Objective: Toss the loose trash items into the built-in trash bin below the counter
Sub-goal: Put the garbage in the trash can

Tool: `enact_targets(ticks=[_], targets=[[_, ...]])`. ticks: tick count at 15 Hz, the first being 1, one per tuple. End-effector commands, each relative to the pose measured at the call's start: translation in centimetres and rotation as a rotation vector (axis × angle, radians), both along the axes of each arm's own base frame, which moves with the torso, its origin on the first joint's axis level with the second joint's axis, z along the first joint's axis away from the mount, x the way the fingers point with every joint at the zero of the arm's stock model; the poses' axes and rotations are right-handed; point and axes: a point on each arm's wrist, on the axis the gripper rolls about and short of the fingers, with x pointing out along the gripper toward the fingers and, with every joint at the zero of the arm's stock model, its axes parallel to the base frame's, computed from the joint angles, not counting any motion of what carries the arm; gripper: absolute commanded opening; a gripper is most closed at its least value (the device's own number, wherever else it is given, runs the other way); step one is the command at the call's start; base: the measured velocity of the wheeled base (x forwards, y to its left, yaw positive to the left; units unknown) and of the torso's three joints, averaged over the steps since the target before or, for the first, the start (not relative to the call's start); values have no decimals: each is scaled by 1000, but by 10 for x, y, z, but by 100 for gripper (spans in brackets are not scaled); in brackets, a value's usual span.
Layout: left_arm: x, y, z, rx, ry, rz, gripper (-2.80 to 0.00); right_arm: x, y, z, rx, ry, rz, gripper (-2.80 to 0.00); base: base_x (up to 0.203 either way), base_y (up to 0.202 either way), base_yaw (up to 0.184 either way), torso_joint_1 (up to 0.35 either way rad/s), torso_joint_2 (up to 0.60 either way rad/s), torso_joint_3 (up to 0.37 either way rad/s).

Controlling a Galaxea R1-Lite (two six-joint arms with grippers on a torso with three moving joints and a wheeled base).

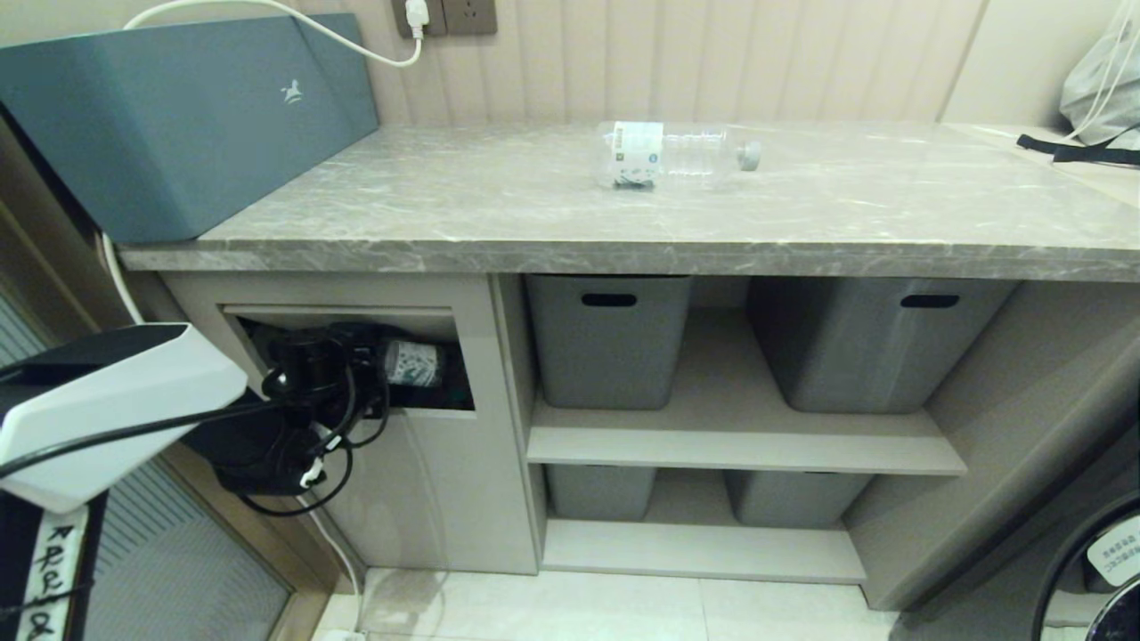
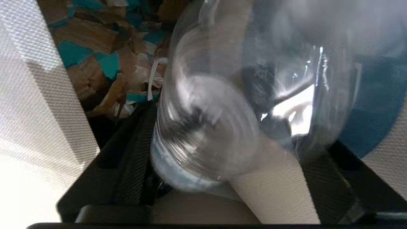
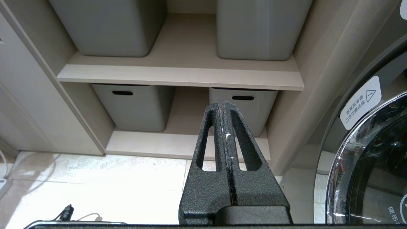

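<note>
L gripper (image 1: 356,369) inside bin opening, fingers spread; clear plastic bottle w/ white label (image 1: 411,363) between them, seemingly loose.

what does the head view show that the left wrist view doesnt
Only the head view: a second bottle lying on the counter, the teal box and the grey tubs. Only the left wrist view: torn cardboard and paper scraps inside the bin. Both: the left gripper at the bin opening with a bottle between its spread fingers.
</note>
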Motion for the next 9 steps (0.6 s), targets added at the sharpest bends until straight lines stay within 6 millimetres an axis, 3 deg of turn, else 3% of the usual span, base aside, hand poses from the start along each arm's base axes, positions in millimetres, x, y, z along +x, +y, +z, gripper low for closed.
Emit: enact_targets(ticks=[1, 9], targets=[[0, -1, 0, -9, -5, 1, 0, 0, 0, 0, 0, 0, 0, -280, 0, 0, 0, 0, 0, 0], [2, -4, -3, -15, 7, -2, 0, 0, 0, 0, 0, 0, 0, -280, 0, 0, 0, 0, 0, 0]])
